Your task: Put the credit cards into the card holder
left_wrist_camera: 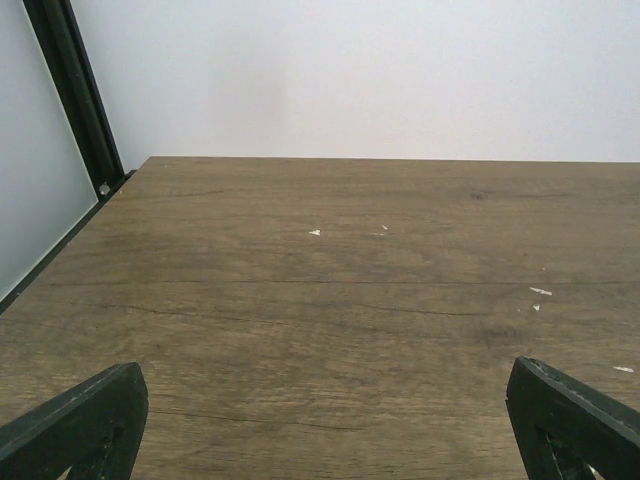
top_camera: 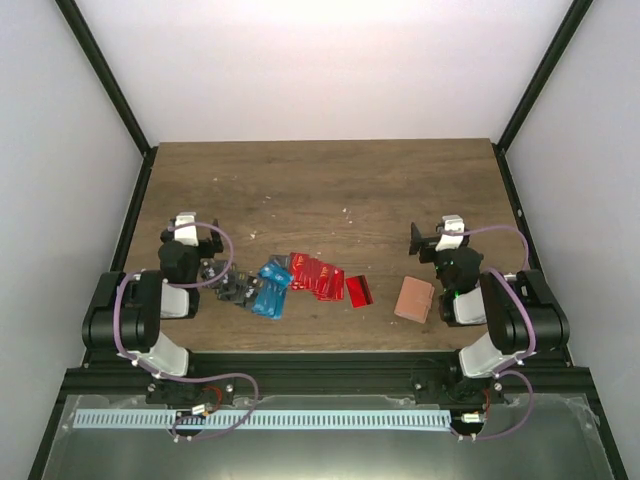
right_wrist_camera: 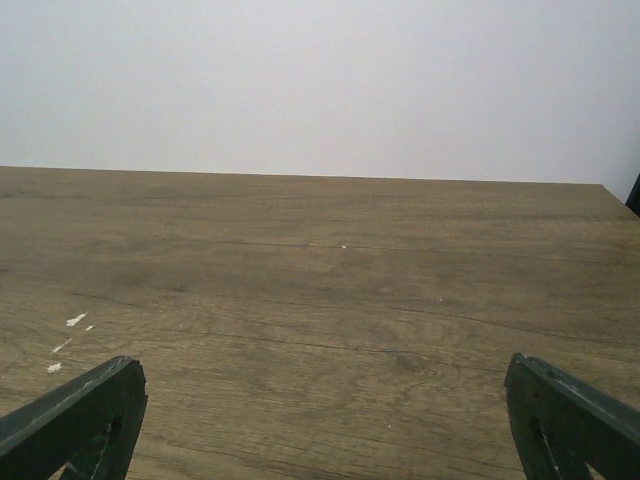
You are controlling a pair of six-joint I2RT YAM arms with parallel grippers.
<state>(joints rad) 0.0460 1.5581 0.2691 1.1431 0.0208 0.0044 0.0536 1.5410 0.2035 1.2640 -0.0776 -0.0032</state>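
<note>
The left arm (top_camera: 135, 312) and the right arm (top_camera: 512, 318) were folded back close to their bases, each bent sharply at the elbow with the wrist carried forward. The left gripper (left_wrist_camera: 325, 400) and the right gripper (right_wrist_camera: 325, 400) were held with fingers spread wide, nothing being clasped, and were pointed away from the bases.

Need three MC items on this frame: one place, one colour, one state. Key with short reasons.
1. Where is the card holder? A. right of the credit cards, apart from them B. table's far edge C. under the pile
2. Colour of the card nearest it? A. blue B. grey-black C. red
3. The grippers are: A. both shut B. both open, empty C. one holding a card
Key: 1 A, it lies alone right of the pile; 2 C, a lone red card sits closest; 3 B, left gripper and right gripper stand wide open, nothing between.
</note>
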